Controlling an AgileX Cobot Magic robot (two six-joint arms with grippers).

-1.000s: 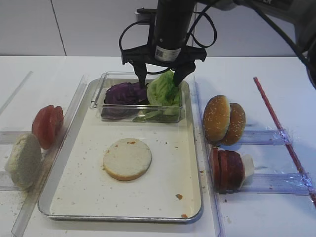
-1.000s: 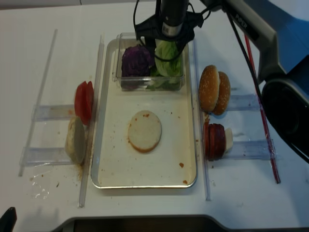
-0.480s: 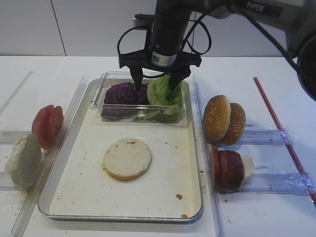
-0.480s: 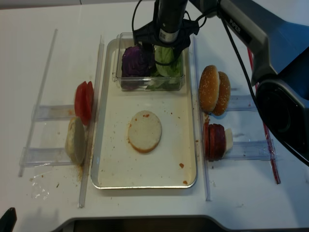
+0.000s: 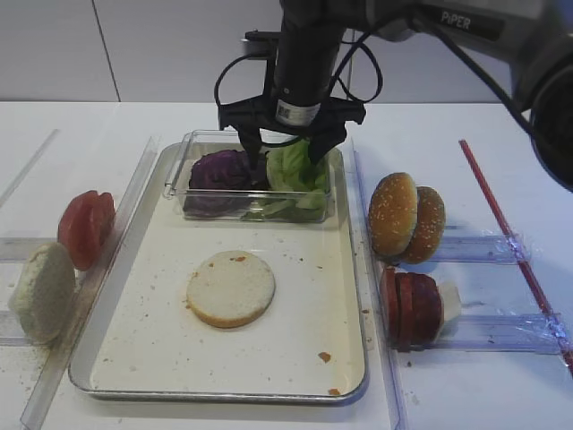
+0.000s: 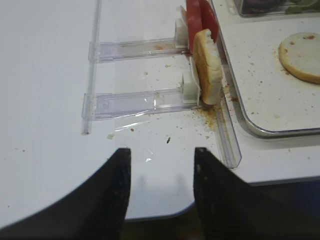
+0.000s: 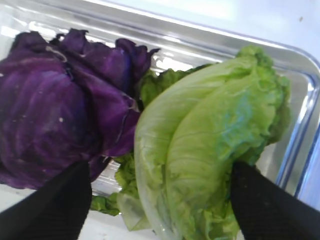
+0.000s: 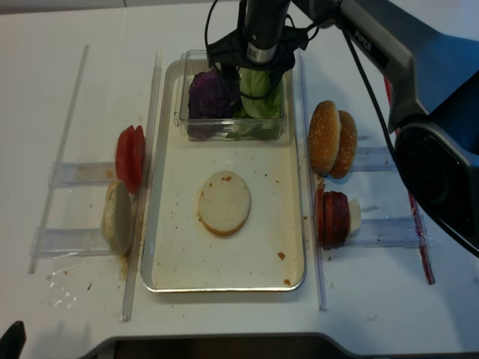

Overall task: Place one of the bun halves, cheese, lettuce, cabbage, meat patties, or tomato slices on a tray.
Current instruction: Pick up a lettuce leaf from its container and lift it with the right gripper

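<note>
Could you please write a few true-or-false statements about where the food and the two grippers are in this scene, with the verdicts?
1. A bun half lies flat on the tray. True.
2. The right gripper is shut on the purple cabbage. False: its jaws are open, straddling the lettuce in the clear container.
3. The tomato slices stand left of the tray. True.
4. The sesame buns sit inside the clear container. False: they stand right of the tray.
5. The left gripper holds a slice of cheese. False: it is open and empty over the table.
</note>
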